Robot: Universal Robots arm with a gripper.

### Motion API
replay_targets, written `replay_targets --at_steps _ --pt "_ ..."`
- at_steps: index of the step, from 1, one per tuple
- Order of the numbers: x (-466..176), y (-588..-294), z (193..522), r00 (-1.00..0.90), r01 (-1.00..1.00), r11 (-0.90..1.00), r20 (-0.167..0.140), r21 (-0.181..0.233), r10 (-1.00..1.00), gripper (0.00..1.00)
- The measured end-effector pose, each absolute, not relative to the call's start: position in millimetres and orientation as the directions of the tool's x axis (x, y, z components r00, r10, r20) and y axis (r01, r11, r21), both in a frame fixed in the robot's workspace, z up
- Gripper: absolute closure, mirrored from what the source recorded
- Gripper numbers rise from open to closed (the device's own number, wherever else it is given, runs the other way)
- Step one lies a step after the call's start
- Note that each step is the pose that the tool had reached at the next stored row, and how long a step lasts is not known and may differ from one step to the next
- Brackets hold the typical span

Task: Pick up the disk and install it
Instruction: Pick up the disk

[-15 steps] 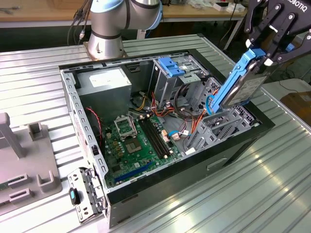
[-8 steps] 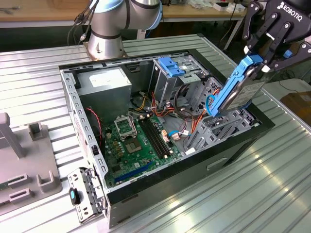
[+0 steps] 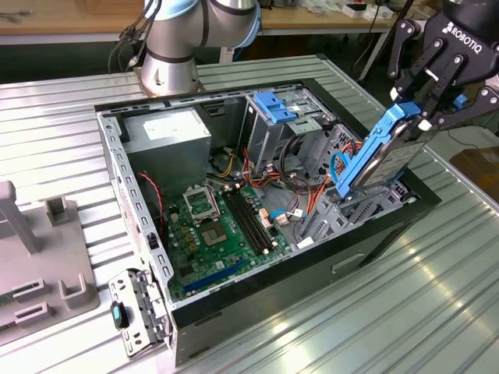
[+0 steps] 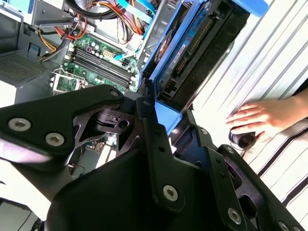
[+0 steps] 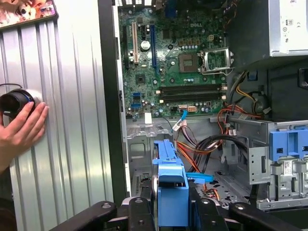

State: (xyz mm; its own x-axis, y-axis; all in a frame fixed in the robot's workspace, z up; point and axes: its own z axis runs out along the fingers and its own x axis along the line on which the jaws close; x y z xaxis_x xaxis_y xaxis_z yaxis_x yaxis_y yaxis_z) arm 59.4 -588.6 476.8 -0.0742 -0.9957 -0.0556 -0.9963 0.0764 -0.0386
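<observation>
Disk [image 3: 382,160]: rigid metal drive in blue rails, judged dense and shock-sensitive, with the rails the safest hold. Position: tilted, lower end over the open computer case [image 3: 257,290], at the exterior view's right. Gripper [image 3: 421,115]: pinching the disk's upper end.

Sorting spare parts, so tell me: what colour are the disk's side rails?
Bright blue rails on the disk; clearest in the exterior view.

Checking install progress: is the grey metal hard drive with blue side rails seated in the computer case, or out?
Out: the hard drive is tilted, mostly above the case, clamped in the gripper.
</observation>
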Motion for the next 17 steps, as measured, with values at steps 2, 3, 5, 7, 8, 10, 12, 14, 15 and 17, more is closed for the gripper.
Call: replay_targets --at_steps 2,3,5,7,8,10,12,14,15,17 --pt "59 -589 477 -0.074 -0.996 0.076 -0.055 -0.039 -0.996 0.63" --pt "59 -589 477 -0.074 -0.996 0.076 -0.055 -0.039 -0.996 0.63" --pt "59 -588 477 -0.061 -0.997 0.063 -0.054 -0.039 -0.997 0.63" --pt "59 -588 476 -0.046 -0.998 0.047 -0.041 -0.039 -0.998 0.63" --pt "60 -587 476 -0.037 -0.999 0.038 -0.035 -0.039 -0.999 0.63" --pt "59 -583 474 -0.032 -0.999 0.034 -0.034 -0.039 -0.999 0.63" --pt "59 -579 471 -0.027 -0.999 0.028 -0.034 -0.037 -0.999 0.63" --pt "59 -579 466 -0.027 -0.999 0.028 -0.034 -0.032 -0.999 0.63" --pt "59 -579 466 -0.027 -0.999 0.028 -0.034 -0.032 -0.999 0.63" --pt "59 -579 466 -0.027 -0.999 0.028 -0.034 -0.032 -0.999 0.63"
